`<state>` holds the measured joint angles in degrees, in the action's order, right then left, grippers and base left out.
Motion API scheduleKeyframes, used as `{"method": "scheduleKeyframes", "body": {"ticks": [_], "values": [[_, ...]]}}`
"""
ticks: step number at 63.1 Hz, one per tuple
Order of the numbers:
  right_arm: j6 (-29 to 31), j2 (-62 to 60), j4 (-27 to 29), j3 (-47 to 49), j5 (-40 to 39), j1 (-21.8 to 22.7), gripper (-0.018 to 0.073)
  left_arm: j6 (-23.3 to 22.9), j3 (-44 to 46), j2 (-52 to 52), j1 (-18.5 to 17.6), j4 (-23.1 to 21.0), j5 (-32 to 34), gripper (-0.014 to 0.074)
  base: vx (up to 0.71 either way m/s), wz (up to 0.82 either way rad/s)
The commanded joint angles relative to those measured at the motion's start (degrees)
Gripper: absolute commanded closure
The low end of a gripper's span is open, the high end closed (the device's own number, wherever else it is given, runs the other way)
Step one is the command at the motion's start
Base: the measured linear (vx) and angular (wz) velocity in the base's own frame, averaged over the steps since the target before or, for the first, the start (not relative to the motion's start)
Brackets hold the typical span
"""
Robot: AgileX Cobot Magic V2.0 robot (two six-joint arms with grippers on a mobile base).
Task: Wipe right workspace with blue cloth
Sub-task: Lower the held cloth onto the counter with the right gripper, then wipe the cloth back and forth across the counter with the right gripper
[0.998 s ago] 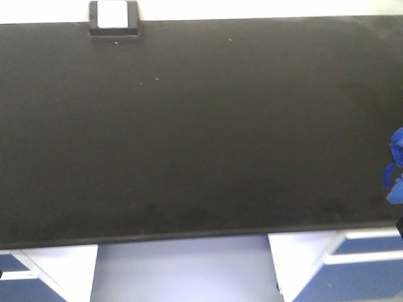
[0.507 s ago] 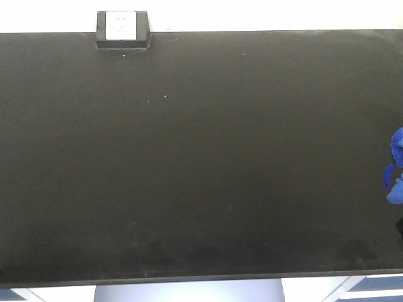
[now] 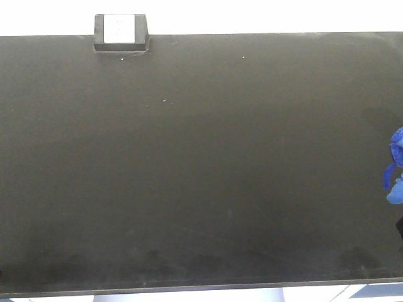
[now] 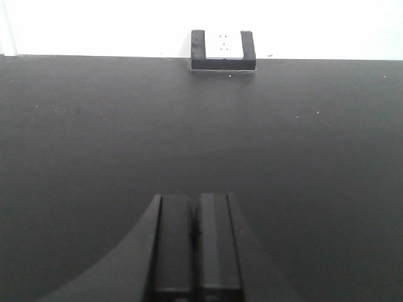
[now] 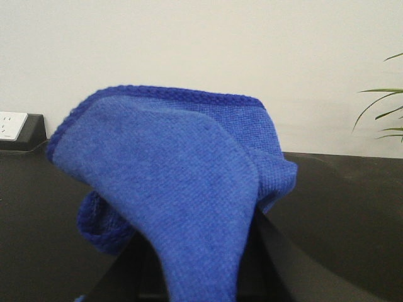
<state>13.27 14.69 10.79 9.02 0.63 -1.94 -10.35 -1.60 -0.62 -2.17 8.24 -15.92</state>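
Note:
The blue cloth (image 5: pixel 182 189) hangs bunched from my right gripper (image 5: pixel 201 264), whose black fingers are closed on its lower fold. It also shows in the front view (image 3: pixel 396 167) at the far right edge, above the right workspace (image 3: pixel 208 176), a wide matte black countertop. The cloth is held up off the surface. My left gripper (image 4: pixel 196 202) is shut and empty, low over the countertop (image 4: pixel 302 163), pointing toward the back wall.
A small black box with a white power outlet plate sits at the countertop's back edge, left of centre; it also shows in the left wrist view (image 4: pixel 223 49) and the right wrist view (image 5: pixel 19 131). Plant leaves (image 5: pixel 381 113) show at far right. The front edge (image 3: pixel 189 289) runs along the bottom.
The front view has shifted forward: the countertop's front edge dropped toward the bottom and the cabinets below left the frame. The cloth stays at the right edge.

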Motion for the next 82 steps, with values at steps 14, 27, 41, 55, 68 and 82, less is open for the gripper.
{"method": "scheduleKeyframes", "body": {"ticks": [14, 27, 41, 55, 68, 82], "values": [[0.4, 0.8, 0.0, 1.7, -7.0, 0.1, 0.0559, -0.5, -1.7, -0.9, -0.3, 0.1, 4.5, 0.0602, 0.0, 0.0], [-2.4, 0.8, 1.0, 1.7, -7.5, 0.1, 0.0559, -0.5, -1.7, -0.9, -0.3, 0.1, 4.5, 0.0602, 0.0, 0.0], [-7.6, 2.9, 5.1, 3.6, -3.3, 0.1, 0.0559, -0.5, -1.7, -0.9, -0.3, 0.1, 4.5, 0.0602, 0.0, 0.0], [0.3, 24.1, 2.2, 17.2, 13.0, 0.1, 0.056, -0.5, -1.7, -0.9, -0.3, 0.1, 4.5, 0.0602, 0.0, 0.0], [1.3, 49.0, 1.3, 27.8, 17.4, 0.1, 0.056, -0.5, -1.7, -0.9, -0.3, 0.1, 4.5, 0.0602, 0.0, 0.0], [2.8, 71.6, 1.2, 36.3, 17.7, 0.1, 0.056, -0.5, -1.7, -0.9, -0.3, 0.1, 4.5, 0.0602, 0.0, 0.0]]}}
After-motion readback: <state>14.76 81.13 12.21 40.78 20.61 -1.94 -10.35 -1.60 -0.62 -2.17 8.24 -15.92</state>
